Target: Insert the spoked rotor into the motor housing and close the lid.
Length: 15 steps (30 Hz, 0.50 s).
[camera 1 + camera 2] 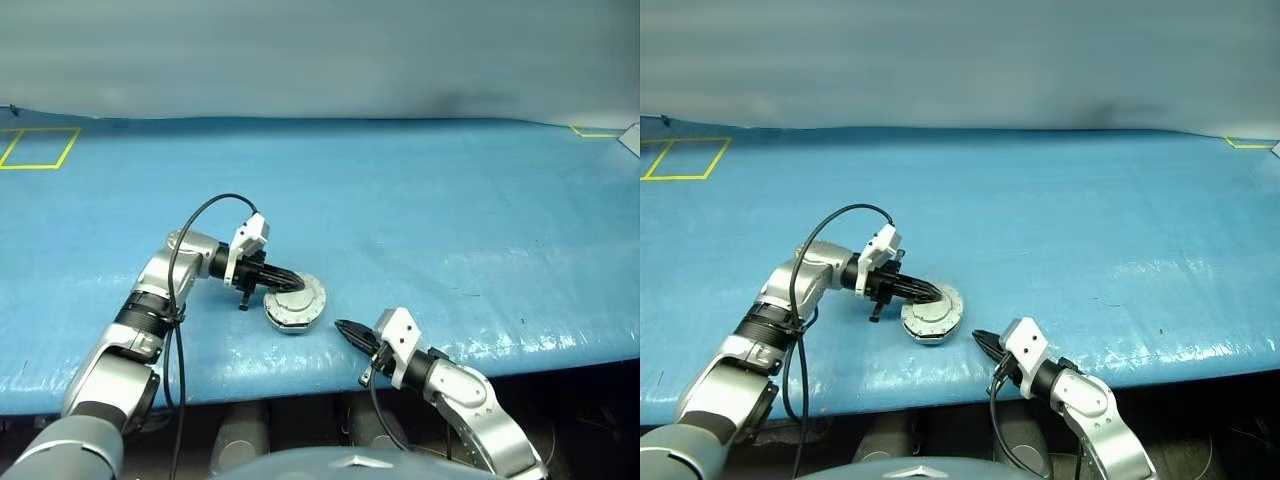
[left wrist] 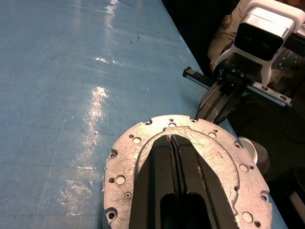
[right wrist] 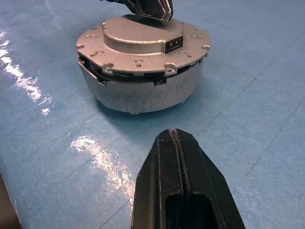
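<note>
The round silver metal motor housing [image 3: 143, 93] sits low and drum-shaped on the bench [image 1: 450, 230], which is covered in glossy, faintly woven blue sheeting. Its plain grey disc lid [image 2: 190, 176], scratched and ringed with small holes, lies down on top. The left pincer [image 2: 170, 140], fingers pressed together, rests on the lid. The right pincer [image 3: 174, 135], also pressed together, hangs near the bench's front edge, apart from the housing. Wide bare sheeting lies beyond.
</note>
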Each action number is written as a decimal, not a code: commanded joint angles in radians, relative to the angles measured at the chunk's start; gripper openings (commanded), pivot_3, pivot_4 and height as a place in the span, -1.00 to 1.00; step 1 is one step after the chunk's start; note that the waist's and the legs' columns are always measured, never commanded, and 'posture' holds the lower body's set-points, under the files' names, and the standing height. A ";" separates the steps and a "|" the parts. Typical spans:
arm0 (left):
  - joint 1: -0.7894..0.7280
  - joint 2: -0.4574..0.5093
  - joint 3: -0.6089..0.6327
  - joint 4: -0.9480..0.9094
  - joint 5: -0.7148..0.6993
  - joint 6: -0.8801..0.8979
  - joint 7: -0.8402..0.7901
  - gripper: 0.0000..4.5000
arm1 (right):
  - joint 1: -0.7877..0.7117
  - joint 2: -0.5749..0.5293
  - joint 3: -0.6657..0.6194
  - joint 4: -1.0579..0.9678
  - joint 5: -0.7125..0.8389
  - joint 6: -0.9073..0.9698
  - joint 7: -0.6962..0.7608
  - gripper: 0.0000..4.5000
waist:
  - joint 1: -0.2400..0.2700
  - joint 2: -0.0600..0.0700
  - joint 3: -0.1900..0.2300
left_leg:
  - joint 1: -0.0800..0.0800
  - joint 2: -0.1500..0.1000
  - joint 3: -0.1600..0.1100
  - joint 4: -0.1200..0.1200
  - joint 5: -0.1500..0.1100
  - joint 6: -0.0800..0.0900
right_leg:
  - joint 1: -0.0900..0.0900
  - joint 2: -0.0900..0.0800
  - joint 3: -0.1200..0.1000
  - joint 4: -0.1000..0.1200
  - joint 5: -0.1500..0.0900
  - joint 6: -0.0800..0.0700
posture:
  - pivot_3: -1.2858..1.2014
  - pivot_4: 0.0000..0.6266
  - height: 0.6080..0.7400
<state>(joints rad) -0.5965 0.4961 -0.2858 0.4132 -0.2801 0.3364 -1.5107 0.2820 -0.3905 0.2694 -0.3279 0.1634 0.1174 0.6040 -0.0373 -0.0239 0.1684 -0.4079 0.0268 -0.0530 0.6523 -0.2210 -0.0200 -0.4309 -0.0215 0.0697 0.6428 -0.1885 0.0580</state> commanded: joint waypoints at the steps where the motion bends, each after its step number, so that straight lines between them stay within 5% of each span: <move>1: 0.023 0.034 -0.032 -0.048 0.037 -0.033 -0.034 -0.99 | 0.001 0.003 -0.005 -0.029 0.004 -0.002 -0.005 -1.00 | 0.000 0.000 0.000 | 0.000 0.000 0.000 0.000 0.000 0.000 | 0.000 0.000 0.000 0.000 0.000 0.000 | 0.03 -0.52 1.00; 8: 0.073 0.072 -0.042 -0.101 0.067 -0.082 -0.018 -0.99 | -0.001 0.013 -0.037 -0.047 0.014 0.020 -0.037 -1.00 | 0.001 0.001 -0.001 | 0.004 0.000 0.000 0.000 0.000 0.000 | 0.003 0.000 0.000 0.000 0.000 0.000 | 0.03 -0.52 1.00; 15: 0.166 0.047 0.088 -0.300 -0.034 -0.033 0.120 -0.99 | -0.006 -0.010 -0.147 -0.194 0.120 0.290 -0.098 -1.00 | 0.002 0.001 -0.001 | 0.004 0.000 0.001 0.000 0.000 0.000 | 0.003 -0.001 0.000 0.000 0.000 0.000 | 0.03 -0.52 1.00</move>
<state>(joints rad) -0.4381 0.5517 -0.2464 0.1824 -0.2796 0.2854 -1.4384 0.2810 -0.3967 0.1562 -0.4604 0.2441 0.3535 0.5169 -0.0352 -0.0224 0.1671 -0.4045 0.0272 -0.0527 0.6521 -0.2210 -0.0199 -0.4280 -0.0221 0.0698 0.6430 -0.1885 0.0579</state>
